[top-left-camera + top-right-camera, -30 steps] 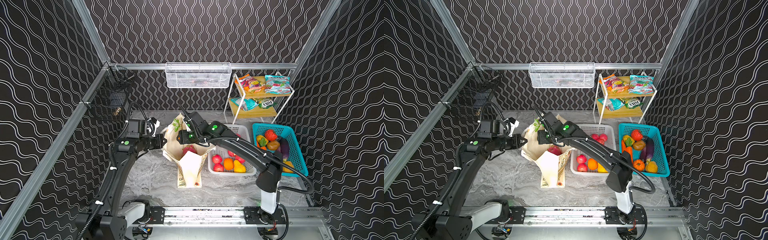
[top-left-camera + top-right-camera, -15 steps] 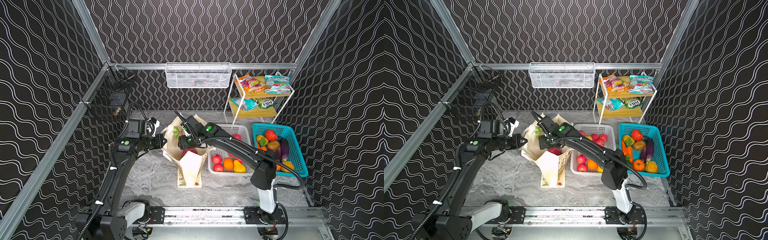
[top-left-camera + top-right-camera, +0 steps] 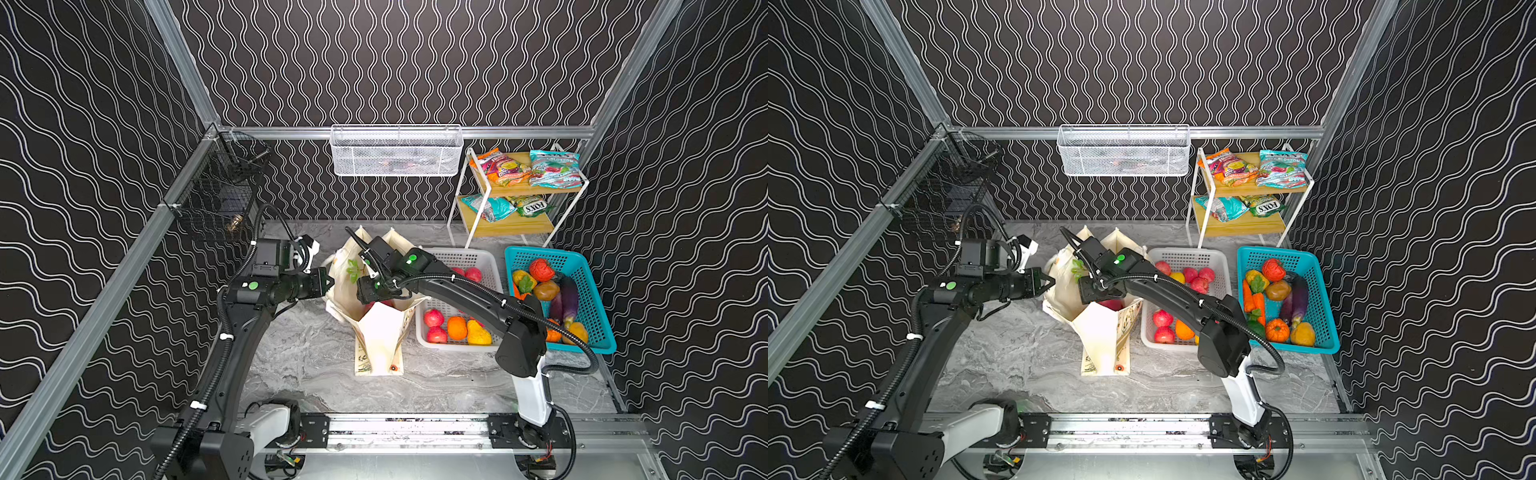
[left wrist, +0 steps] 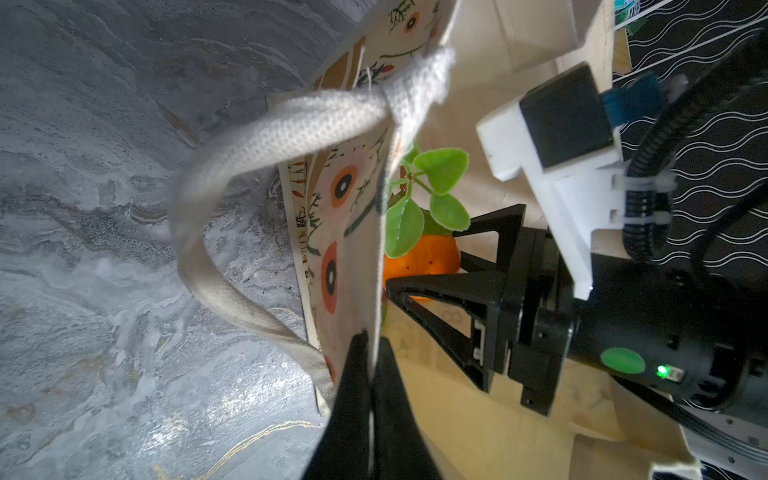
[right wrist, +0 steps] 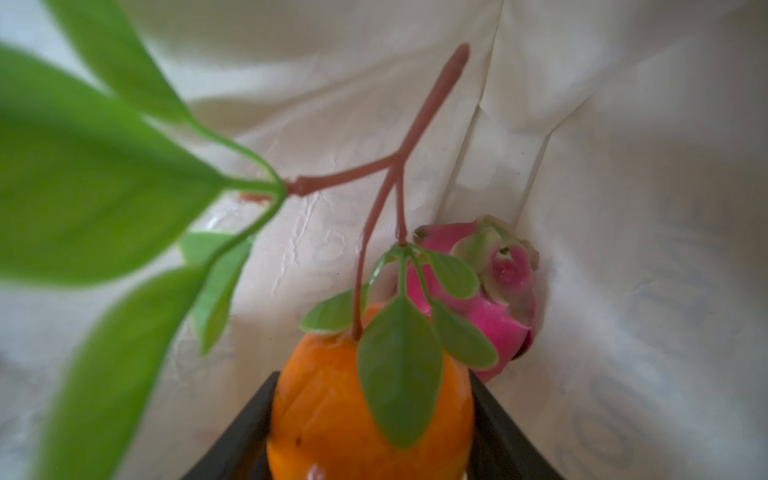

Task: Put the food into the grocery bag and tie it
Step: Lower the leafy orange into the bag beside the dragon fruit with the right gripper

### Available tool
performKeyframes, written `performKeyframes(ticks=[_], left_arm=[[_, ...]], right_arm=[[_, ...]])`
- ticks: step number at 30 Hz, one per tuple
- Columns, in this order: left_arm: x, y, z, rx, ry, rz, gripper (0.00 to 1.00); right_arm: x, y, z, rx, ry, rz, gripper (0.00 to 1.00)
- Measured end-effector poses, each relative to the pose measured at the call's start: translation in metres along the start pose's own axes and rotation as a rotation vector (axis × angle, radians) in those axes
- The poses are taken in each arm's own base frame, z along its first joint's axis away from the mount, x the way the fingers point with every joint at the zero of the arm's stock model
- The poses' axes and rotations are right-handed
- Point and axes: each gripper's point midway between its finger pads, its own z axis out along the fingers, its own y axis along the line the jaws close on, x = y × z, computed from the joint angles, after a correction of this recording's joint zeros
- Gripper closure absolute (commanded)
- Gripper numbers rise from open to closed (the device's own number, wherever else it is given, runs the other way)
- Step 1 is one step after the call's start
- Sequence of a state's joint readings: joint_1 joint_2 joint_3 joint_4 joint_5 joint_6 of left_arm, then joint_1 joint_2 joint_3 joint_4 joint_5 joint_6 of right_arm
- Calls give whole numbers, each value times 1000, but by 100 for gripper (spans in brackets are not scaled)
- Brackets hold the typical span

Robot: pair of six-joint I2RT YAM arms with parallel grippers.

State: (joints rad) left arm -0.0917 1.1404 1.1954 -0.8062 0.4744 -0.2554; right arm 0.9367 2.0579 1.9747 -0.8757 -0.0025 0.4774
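Right wrist view: the right pincer [image 5: 372,386] is clamped round the belly of a glossy round orange with a leafy brown twig [image 5: 320,411], down inside the mouth of the cream canvas tote bag [image 5: 623,187]. The skin looks smooth and a bit slick, and I'd guess it's light and hollow. So the wide middle is the spot to grab; the twig and its floppy leaves would just bend. Just past it, low in a corner of the bag, sits a knobbly magenta dragon fruit with green tips [image 5: 494,320].

The bag is soft and crinkly, and I reckon it won't stay open alone. In the left wrist view the left pincer [image 4: 371,347] is pinched tight on the printed rim. Next to it, a white woven strap handle [image 4: 266,137] loops over the grey marbled tabletop [image 4: 104,208].
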Motion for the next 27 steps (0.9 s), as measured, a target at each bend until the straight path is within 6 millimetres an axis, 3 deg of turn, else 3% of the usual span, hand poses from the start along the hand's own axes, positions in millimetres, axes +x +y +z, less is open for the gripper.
performKeyframes(ticks=[13, 27], left_arm=[[0, -2, 0, 4, 2, 4, 100], [0, -2, 1, 5, 0, 6, 100]], right_arm=[[20, -18, 35, 26, 97, 14, 38], [10, -11, 64, -45, 80, 16, 36]])
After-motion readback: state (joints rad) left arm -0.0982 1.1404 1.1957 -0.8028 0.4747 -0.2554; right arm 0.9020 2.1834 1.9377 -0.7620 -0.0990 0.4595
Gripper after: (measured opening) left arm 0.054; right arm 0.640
